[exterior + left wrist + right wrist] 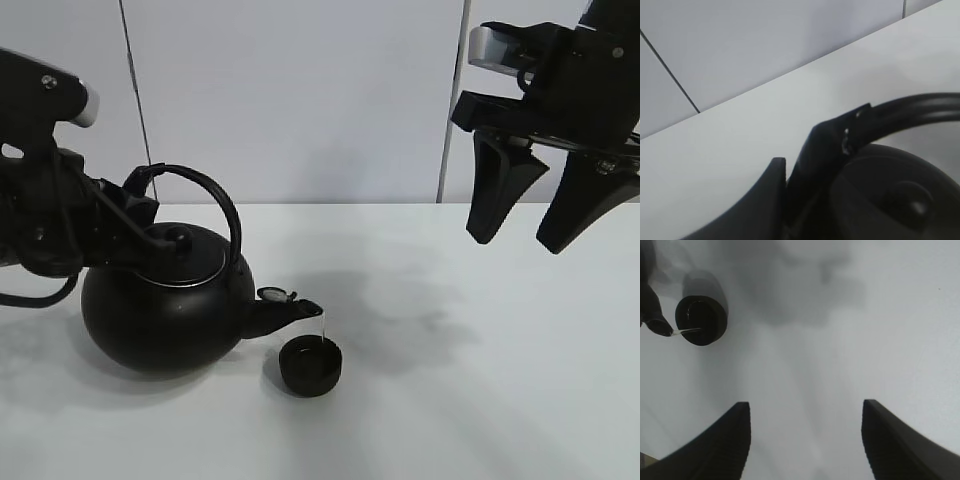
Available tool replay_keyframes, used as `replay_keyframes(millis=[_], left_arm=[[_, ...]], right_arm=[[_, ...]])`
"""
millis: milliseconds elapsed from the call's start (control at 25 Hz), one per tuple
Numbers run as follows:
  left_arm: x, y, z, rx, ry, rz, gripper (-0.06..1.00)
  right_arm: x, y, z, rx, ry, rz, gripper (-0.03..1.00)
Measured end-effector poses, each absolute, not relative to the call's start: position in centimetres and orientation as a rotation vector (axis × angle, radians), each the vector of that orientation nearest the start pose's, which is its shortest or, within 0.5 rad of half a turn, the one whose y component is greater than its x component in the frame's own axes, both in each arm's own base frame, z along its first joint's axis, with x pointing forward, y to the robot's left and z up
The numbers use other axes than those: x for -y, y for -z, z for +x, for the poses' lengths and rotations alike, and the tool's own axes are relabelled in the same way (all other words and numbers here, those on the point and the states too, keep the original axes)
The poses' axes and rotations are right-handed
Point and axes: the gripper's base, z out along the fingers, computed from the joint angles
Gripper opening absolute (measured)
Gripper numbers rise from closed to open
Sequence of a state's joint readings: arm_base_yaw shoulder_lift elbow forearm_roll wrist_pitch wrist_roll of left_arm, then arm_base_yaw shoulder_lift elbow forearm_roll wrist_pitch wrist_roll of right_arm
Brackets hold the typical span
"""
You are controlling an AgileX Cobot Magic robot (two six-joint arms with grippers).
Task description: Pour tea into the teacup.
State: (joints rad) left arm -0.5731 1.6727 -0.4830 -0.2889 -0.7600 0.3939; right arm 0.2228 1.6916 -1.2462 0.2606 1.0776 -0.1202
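Observation:
The big black kettle [160, 310] is tipped forward, its spout [290, 315] just above the small black teacup [310, 365]. A thin stream of tea [323, 325] falls from the spout into the cup. My left gripper [135, 205] is shut on the kettle's arched handle [910, 107], close above the lid [900, 195]. My right gripper [516, 243] hangs high at the right, open, with nothing between its fingers [735, 440]. Its wrist view looks down on the teacup [699, 320] and the spout tip [657, 325].
The white table [480, 400] stretches out to the right of the cup. A pale panelled wall [300, 100] stands behind it. The kettle and arms cast soft shadows on the table.

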Motion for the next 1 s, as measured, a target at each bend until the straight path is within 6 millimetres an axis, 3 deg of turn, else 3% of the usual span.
replay_keyframes(millis=[400, 1000], left_arm=[[13.1, -15.0, 23.9, -1.861, 0.194, 0.386, 0.14], [10.8, -13.4, 21.0, -1.863, 0.176, 0.328, 0.14]], right_arm=[[-9.3, -24.4, 31.5, -2.977, -0.368, -0.351, 0.44], [-9.3, -24.4, 31.5, -2.977, -0.368, -0.351, 0.44]])
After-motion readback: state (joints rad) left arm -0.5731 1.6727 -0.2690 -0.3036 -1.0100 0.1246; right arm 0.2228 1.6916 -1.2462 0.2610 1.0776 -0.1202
